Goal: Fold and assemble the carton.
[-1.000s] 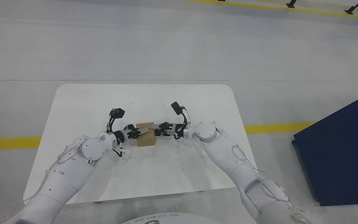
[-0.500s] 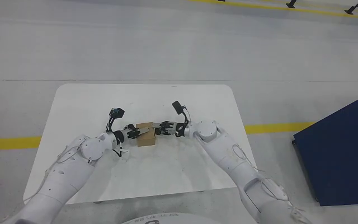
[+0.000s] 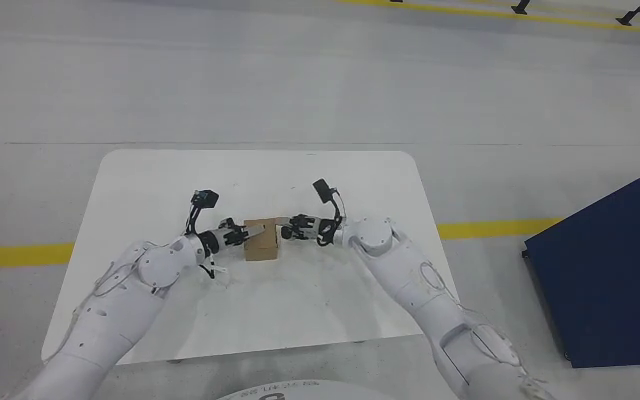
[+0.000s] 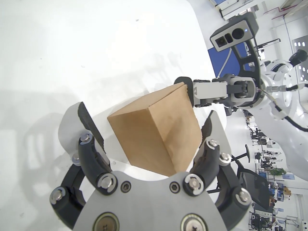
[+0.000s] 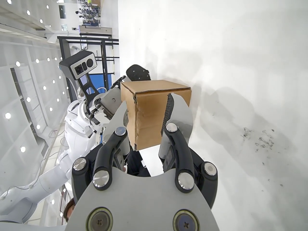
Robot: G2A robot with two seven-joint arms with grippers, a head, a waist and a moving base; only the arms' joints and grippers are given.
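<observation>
Carton [image 3: 262, 240], brown, folded up into a box, set near the middle of the tabletop [image 3: 150, 190]. Seen from above, at its 9 o'clock the left gripper [image 4: 146, 109], released, fingers [image 4: 90, 126] spread wide on both sides of one carton corner. At its 3 o'clock the right gripper [image 5: 146, 102], also released, fingertips [image 5: 169, 106] parted, close against the carton side with a rough seam.

Carton [image 4: 154, 131]: brown cardboard, box-shaped, faces closed, one vertical edge facing the camera | rests on white table [image 4: 72, 37] with a few dark specks | left gripper [image 4: 146, 116]: fingers [image 4: 84, 114] spread, one on each side of carton | right gripper [image 4: 189, 92]: against carton's far corner.
</observation>
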